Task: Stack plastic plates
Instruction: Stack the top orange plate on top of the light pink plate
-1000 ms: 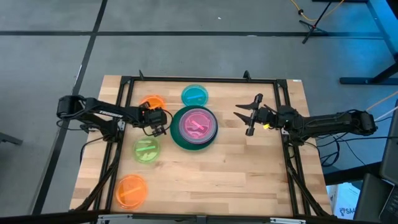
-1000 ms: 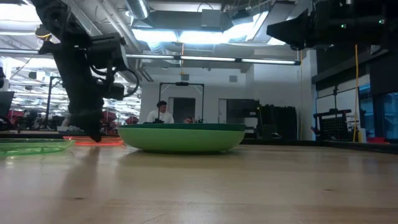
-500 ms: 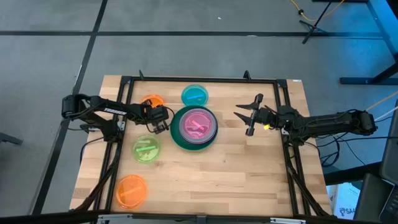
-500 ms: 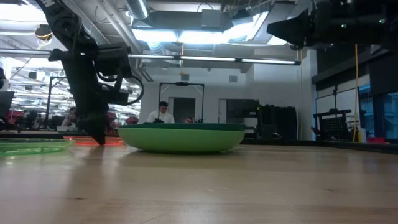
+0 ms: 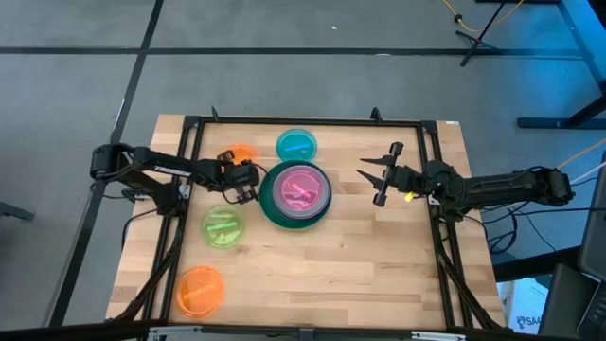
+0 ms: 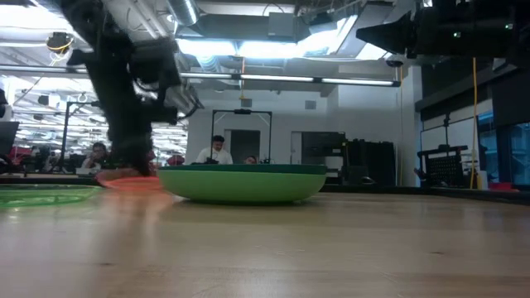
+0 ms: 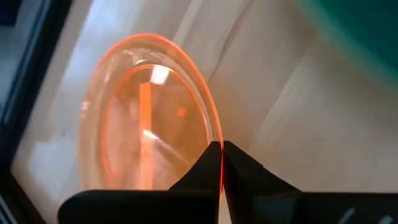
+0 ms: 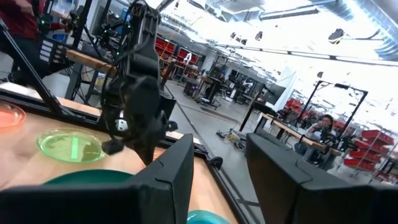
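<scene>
My left gripper (image 5: 237, 182) is shut on a small translucent orange plate (image 5: 237, 152) at the far left of the table, just left of the stack. The stack (image 5: 296, 194) is a dark green plate with magenta and pink plates inside. In the low view a mint plate (image 6: 240, 186) shows beneath the dark green rim. A blue plate (image 5: 297, 144), a lime plate (image 5: 222, 227) and a second orange plate (image 5: 200, 290) lie flat on the table. My right gripper (image 5: 379, 175) hangs open and empty to the right of the stack. My left gripper pinches the orange plate's rim (image 7: 216, 134) between its two fingertips (image 7: 239, 163), on the side toward the stack. The fingers come from above, slanting down. The plate stays low by the table (image 6: 124, 182). I cannot tell whether it is lifted clear.
A black frame (image 5: 303, 121) runs along the table's far edge and down both sides. Bare wood (image 5: 360, 265) lies at the near right. People and desks show in the room beyond the table (image 6: 217, 151).
My left gripper has shifted a little toward the stack with the orange plate's rim in its fingers. In the low view the arm and plate have moved toward the green stack and show blurred. My right arm has kept still.
</scene>
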You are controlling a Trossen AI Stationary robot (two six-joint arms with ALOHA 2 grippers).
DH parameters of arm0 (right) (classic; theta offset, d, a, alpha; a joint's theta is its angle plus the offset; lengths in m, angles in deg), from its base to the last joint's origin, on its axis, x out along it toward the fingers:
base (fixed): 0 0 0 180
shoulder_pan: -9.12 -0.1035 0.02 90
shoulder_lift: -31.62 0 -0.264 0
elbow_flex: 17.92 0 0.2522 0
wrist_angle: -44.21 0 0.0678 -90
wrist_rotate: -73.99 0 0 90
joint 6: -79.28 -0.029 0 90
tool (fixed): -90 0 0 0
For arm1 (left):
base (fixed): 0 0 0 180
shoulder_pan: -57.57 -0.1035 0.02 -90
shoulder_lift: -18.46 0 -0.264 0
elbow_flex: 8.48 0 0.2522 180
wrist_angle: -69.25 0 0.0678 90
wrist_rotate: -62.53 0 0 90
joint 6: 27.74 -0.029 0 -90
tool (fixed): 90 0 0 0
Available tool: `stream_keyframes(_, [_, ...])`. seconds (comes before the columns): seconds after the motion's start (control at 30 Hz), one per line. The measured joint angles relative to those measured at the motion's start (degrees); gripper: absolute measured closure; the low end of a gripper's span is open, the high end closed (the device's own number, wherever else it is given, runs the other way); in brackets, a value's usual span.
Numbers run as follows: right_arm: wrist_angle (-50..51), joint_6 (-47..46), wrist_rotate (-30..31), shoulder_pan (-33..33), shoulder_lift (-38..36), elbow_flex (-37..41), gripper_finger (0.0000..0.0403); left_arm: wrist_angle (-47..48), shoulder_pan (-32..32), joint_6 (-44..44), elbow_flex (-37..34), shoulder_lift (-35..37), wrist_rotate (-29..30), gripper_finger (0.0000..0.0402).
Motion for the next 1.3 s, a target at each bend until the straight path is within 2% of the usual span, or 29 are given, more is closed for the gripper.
stream_keyframes(0.23, [0.01, 1.35, 0.0, 0.02, 0.0, 0.01, 0.0259, 5.28, 5.36, -0.23, 10.54, 0.99, 0.86, 0.0399])
stream_keyframes(0.4, [0.78, 1.23, 0.0, 0.02, 0.02, 0.01, 0.0259, -0.48, 8.77, -0.5, 14.94, 1.03, 0.78, 0.0399])
stream_keyframes(0.67, [1.09, -1.64, -0.7, -0.02, 0.02, 0.0, 0.0259, -16.0, 14.56, -3.7, 15.15, -0.01, -3.27, 0.0399])
stream_keyframes(0.87, [0.98, -1.67, -0.79, -0.04, 0.02, 0.02, 0.0259, -25.57, 17.91, -6.87, 15.15, -3.59, -7.14, 0.0399])
stream_keyframes(1.1, [0.7, -1.65, -0.83, 0.0, 0.02, 0.0, 0.0259, -27.69, 18.75, -6.89, 15.15, -11.25, -7.59, 0.0398])
stream_keyframes(1.3, [0.68, -1.38, -0.13, 0.0, 0.02, 0.02, 0.0259, -28.19, 18.73, -5.93, 15.15, -14.04, -7.57, 0.0398])
